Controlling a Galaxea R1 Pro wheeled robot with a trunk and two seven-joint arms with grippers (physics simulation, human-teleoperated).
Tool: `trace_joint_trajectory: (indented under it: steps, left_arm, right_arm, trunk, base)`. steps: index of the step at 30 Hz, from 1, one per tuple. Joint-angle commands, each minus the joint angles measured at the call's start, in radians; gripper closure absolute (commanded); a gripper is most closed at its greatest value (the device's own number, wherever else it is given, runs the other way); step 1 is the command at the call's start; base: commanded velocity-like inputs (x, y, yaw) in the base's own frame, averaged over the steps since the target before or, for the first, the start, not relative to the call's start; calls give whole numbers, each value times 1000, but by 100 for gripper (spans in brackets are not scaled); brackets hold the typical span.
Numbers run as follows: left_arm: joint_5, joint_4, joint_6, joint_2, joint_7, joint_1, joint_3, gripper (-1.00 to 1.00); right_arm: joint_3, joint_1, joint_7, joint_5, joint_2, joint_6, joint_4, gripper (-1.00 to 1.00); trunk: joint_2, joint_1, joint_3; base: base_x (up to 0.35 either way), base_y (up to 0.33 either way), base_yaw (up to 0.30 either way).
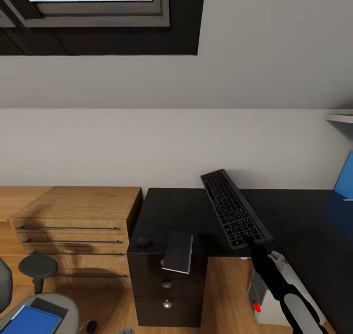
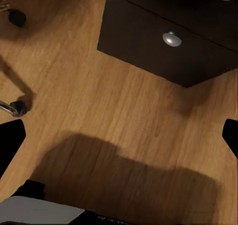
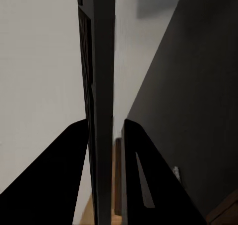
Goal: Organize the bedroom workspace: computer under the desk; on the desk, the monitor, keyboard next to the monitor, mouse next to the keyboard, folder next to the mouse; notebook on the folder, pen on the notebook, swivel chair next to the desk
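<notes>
The right gripper (image 3: 106, 136) has its fingers (image 3: 74, 160) clamped on the keyboard (image 1: 234, 209), lifted and tilted at centre right over the black surface (image 1: 196, 211). The left fingers (image 2: 11, 143) are spread wide above the floor (image 2: 99, 111). Notebook (image 1: 178, 252) and mouse (image 1: 144, 241) lie lower centre; folder (image 1: 29, 320) on the chair (image 1: 68, 309), bottom left.

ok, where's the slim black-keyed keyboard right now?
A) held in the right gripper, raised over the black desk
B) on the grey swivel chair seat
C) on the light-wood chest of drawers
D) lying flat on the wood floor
A: the right gripper is shut on the near end of the slim black-keyed keyboard, tilted above the glossy black desk; the right wrist view shows a finger either side of its edge.
</notes>
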Motion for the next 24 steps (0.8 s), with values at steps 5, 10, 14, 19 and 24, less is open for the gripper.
trace_joint_trajectory:
  steps: [5, 10, 14, 19, 24]
  left_arm:
    - [7, 5, -27, 1, 7, 0, -3, -100]
    - [8, 7, -35, 1, 8, 0, -3, -100]
    - [9, 7, -37, 1, 10, 0, -4, -100]
    - [9, 12, -37, 1, 10, 0, -4, -100]
    - [9, 15, -37, 1, 11, 0, -4, -100]
  right_arm:
    - [-1, 1, 6, -13, 1, 11, 0, 100]
    - [-2, 1, 4, -13, 1, 28, -12, 100]
    - [-4, 1, 6, -14, 0, 45, -20, 100]
    - [-4, 1, 6, -9, 0, 46, -18, 100]
    - [-4, 1, 6, -8, 0, 46, -18, 100]
  trunk:
    - [35, -19, 15]
    - [70, -38, 30]
    - [98, -54, 43]
    - [133, -73, 59]
    - [168, -92, 74]
  base:
    - [0, 0, 0]
    - [0, 0, 0]
    - [-45, 0, 0]
    - [-320, 0, 0]
    - [-335, 0, 0]
